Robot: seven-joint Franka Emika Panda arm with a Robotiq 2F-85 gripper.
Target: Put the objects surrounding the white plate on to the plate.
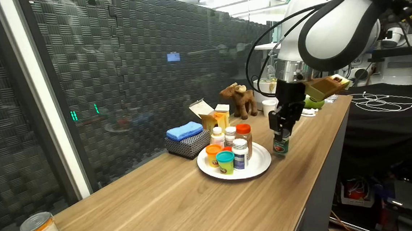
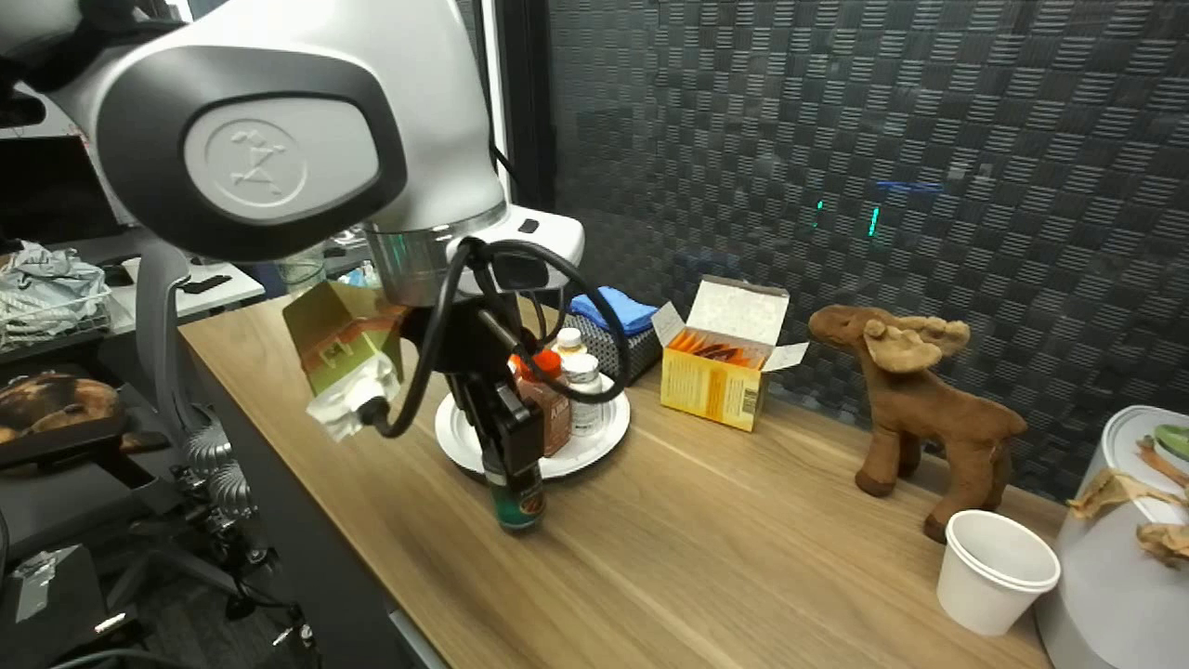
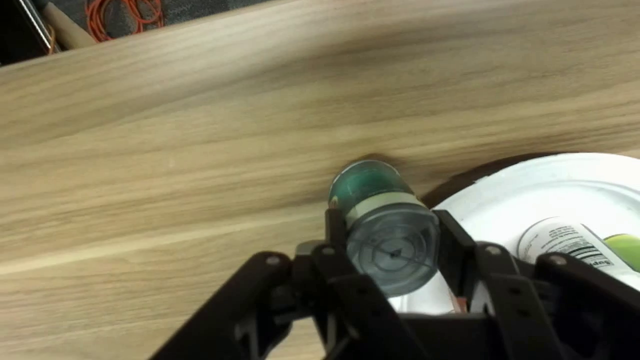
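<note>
Just beside white plate: green jar, near upright, claw clamped on both its sides near top. Whether jar base touches surface: cannot tell. On plate: red-capped jar, teal-lidded tub, orange-lidded tub, three white-capped bottles. Blue cloth atop dark box nearby.

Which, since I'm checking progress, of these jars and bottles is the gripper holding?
The green jar in the gripper, beside the white plate; the red-capped jar and three white-capped bottles stand on it.

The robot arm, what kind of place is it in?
Probably a robot lab: there's the arm, dark patterned panels, and what looks like a monitor in the background.
</note>
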